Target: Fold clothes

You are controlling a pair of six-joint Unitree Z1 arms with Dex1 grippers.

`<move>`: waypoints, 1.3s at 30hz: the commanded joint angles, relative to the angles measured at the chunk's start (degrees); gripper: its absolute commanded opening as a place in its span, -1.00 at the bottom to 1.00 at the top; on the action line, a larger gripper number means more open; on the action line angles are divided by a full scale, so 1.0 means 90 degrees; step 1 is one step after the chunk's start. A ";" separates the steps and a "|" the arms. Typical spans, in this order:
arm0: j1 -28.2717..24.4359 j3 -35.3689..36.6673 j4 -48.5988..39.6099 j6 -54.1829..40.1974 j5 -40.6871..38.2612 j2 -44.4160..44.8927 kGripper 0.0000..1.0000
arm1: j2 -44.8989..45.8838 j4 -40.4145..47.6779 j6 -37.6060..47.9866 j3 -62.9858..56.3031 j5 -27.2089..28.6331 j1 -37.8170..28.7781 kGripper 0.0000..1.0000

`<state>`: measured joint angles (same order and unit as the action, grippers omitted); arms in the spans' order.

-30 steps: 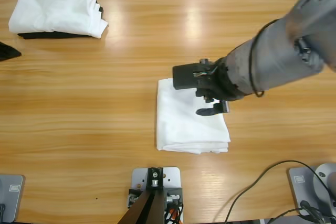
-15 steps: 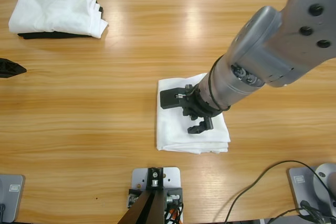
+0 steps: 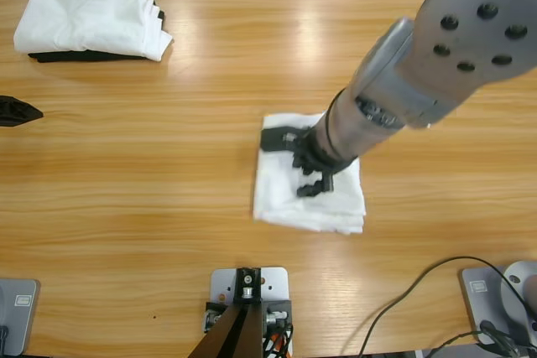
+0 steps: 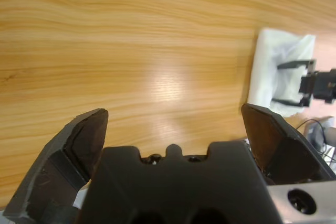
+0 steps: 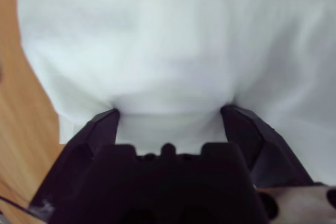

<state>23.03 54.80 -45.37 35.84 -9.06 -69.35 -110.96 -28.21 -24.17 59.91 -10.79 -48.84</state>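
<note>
High view: folded T-shirt (roughly square).

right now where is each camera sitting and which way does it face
High view: fixed above the wooden table, looking down; shows the right arm reaching to the folded white T-shirt, right gripper on it, and a stack of folded clothes far off.
Left wrist view: on the left arm, looking along the open left gripper over bare table.
Right wrist view: on the right arm, looking down its jaws, pressed open into the T-shirt.
Shared: the left wrist and high views both show the right gripper on the T-shirt.
</note>
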 commanded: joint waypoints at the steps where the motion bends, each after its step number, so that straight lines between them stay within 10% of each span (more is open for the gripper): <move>1: 0.0068 -0.0259 0.0080 -0.0066 -0.0069 -0.0048 0.98 | -0.0591 0.0033 0.0834 -0.0288 0.0686 0.1179 0.60; 11: -0.0061 0.0274 0.0354 -0.0339 0.0001 -0.0374 0.98 | 0.2075 -0.0235 0.0639 0.0111 0.0693 0.1001 1.00; 17: -0.1172 0.3008 0.0108 -0.0570 0.0081 -0.2349 0.98 | 0.2225 -0.0776 0.1338 0.0654 0.0664 0.0915 1.00; 26: -0.1926 0.9346 -0.3466 -0.2263 0.1280 -0.6708 0.98 | 0.1762 -0.0723 0.1474 0.0691 0.0623 0.0915 1.00; 39: -0.2432 1.1961 -0.4222 -0.2337 0.0899 -0.9423 0.98 | 0.0770 -0.0155 0.1494 0.0783 0.0465 0.0935 1.00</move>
<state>0.96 149.92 -81.98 15.33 0.07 -143.17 -99.13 -31.31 -11.48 66.51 -5.37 -40.15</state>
